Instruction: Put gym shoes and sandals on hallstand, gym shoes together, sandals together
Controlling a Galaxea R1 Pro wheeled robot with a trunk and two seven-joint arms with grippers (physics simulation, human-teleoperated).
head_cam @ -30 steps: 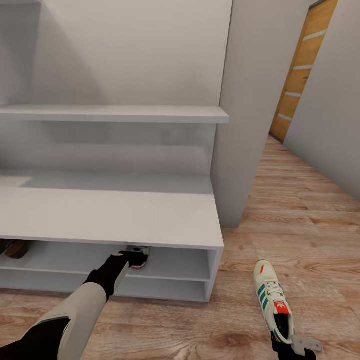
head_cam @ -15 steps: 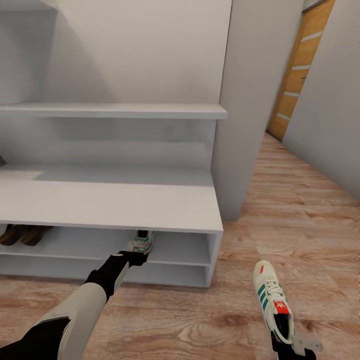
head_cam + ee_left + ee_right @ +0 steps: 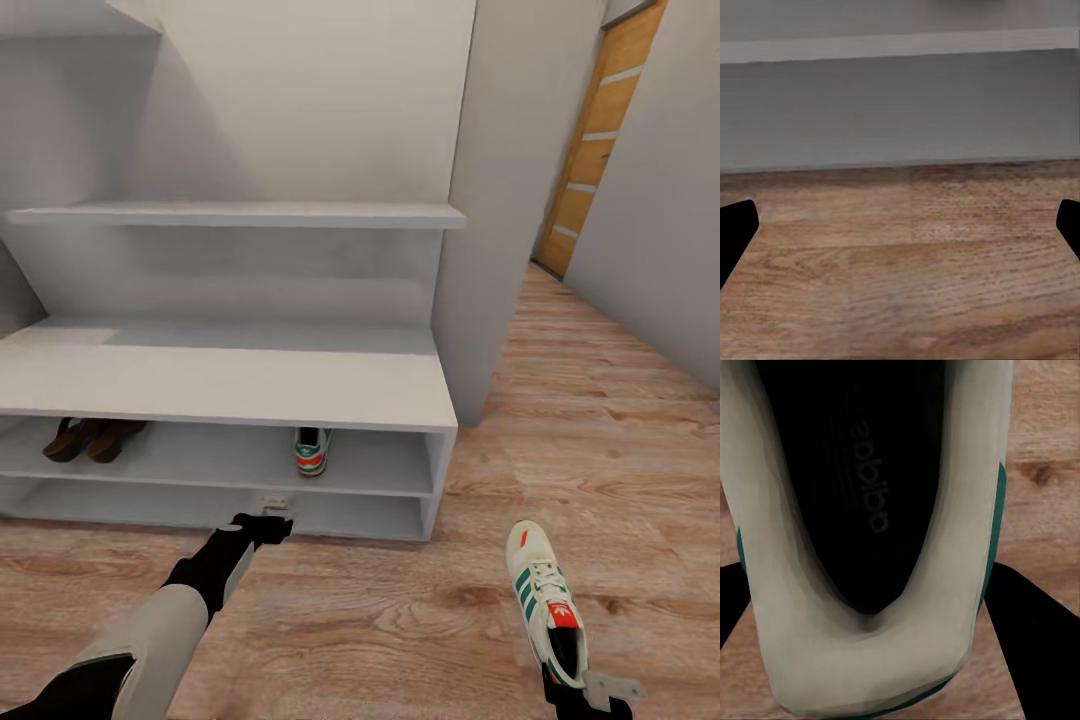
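Shoe number one [image 3: 312,451] now sits alone on the rack's [image 3: 250,385] upper shelf, mid-frame. A moment ago the left gripper [image 3: 274,506] was holding it there; now it has backed out, fingers spread wide and empty. Both sandals [image 3: 93,439] rest at the shelf's left. Right gripper [image 3: 874,652] pinches the second shoe's [image 3: 547,601] heel, lower right, so that one is next.

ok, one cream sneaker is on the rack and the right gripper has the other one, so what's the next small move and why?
Probably carry the cream-white green-striped sneaker, gripped at its heel by the right gripper, toward the white shoe rack's upper tier, setting it beside the matching sneaker there. The brown sandals are already paired at that tier's left end, and the left gripper is open and empty.
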